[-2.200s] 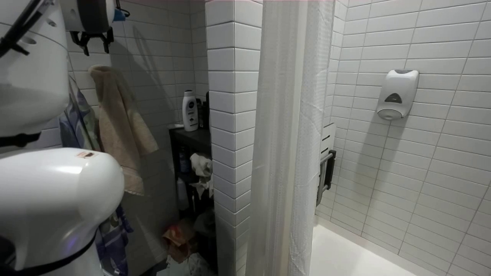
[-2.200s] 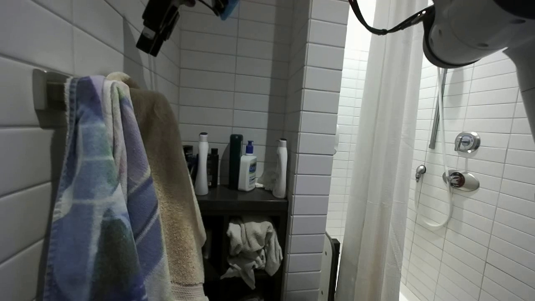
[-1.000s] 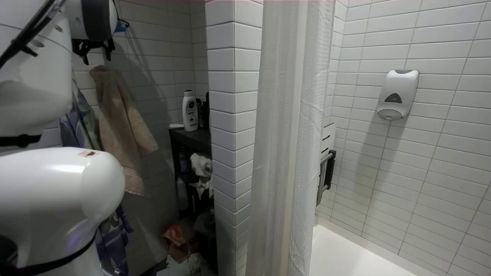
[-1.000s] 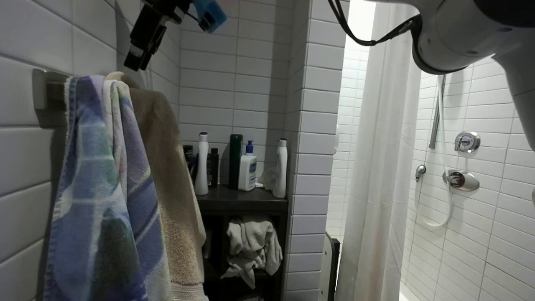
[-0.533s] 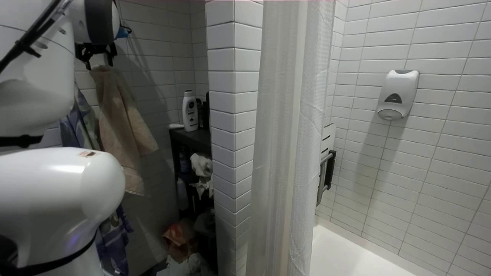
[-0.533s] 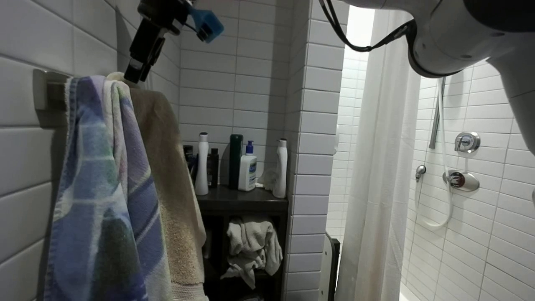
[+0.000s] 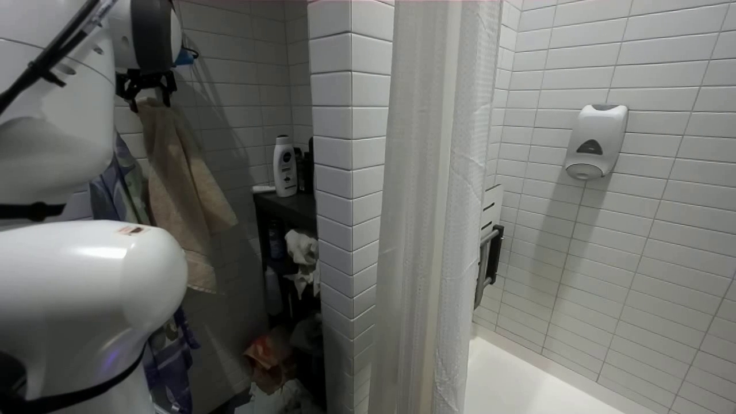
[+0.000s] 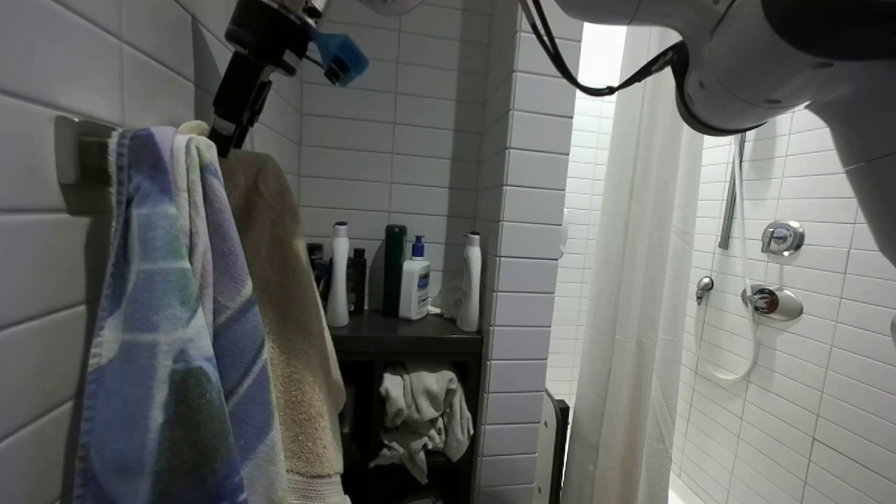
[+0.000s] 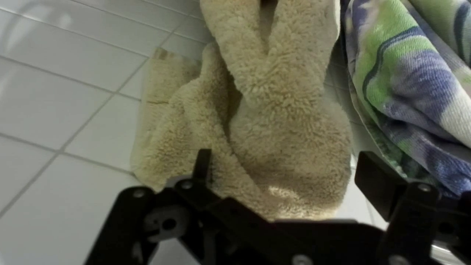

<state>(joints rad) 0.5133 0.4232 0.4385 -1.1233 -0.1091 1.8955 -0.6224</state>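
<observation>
— Between the spread fingers (image 9: 381,186), the tan towel (image 9: 290,143) shows its bunched top! Hanging which way?
— Long axis running downward! And below the fingers, well apart, a dark shelf (image 8: 406,343) holds crumpled cloth (image 8: 423,409), bottles (image 8: 414,290) on top!

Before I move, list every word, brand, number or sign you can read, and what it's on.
"NIVEA", probably: round badge on a white bottle, small and soft.
Too blurred to read: label on the blue-topped pump bottle.
Too small to read: sticker on the robot arm.
Nothing else legible.
</observation>
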